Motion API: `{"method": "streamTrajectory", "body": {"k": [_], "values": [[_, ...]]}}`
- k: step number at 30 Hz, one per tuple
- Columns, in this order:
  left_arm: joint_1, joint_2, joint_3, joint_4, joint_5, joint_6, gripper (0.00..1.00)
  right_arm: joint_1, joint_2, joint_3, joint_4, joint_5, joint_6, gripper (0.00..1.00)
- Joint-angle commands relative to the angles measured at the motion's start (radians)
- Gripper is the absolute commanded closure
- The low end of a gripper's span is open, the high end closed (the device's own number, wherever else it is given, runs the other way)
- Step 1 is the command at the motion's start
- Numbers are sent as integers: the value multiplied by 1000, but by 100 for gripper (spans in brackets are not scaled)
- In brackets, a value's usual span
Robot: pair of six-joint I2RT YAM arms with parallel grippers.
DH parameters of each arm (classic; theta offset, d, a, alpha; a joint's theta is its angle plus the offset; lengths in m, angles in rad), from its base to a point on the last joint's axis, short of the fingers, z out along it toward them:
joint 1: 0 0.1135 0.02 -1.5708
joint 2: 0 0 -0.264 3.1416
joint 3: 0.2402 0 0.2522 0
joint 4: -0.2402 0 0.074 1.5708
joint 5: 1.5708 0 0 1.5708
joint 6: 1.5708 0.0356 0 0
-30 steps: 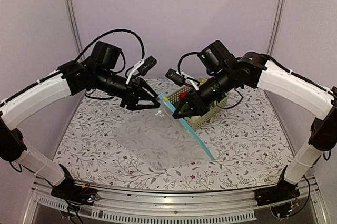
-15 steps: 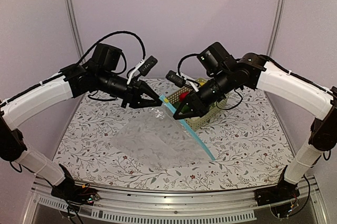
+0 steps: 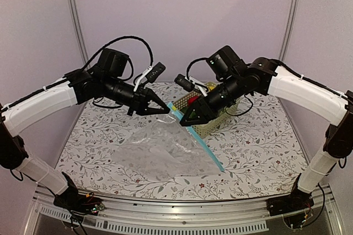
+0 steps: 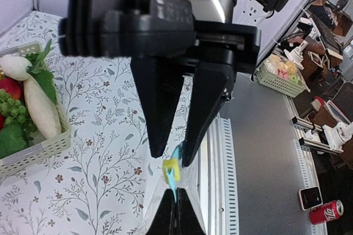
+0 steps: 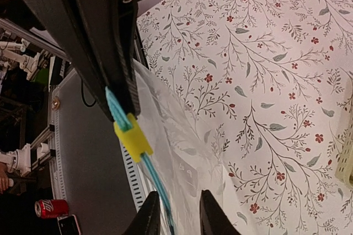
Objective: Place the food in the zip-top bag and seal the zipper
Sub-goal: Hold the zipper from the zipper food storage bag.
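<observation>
Top external: zipper (image 3: 205, 148) just beside basket (image 3: 213, 127)

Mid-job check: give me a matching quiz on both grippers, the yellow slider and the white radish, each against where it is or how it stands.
Things:
1. left gripper
2. right gripper
3. yellow slider
4. white radish

Places or states:
A. lying in the lattice basket
B. shut on the end of the zipper
C. on the zipper, between the two grippers
D. jaws apart, with the zipper between them

Pairs: 1-B, 2-D, 3-C, 4-A
</observation>
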Motion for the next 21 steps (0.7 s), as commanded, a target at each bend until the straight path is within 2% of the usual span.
{"method": "streamTrajectory", "body": {"k": [1,5,9,16,18,21], "values": [[-13,-13,-24,-4,-7,18,100,-12,-39,-15,50,22,20,49],[-13,-19,-38,10,-3,18,100,-11,-89,-52,120,76,48,24],[-10,-21,-48,15,-6,20,100,-11,-140,-111,209,162,90,13],[-6,-30,-67,21,-5,23,100,-11,-147,-153,350,127,149,10],[-6,-33,-68,22,-6,23,100,-11,-130,-148,375,94,164,15],[-5,-42,-74,24,-10,24,100,-10,-101,-141,400,21,176,27]]}}
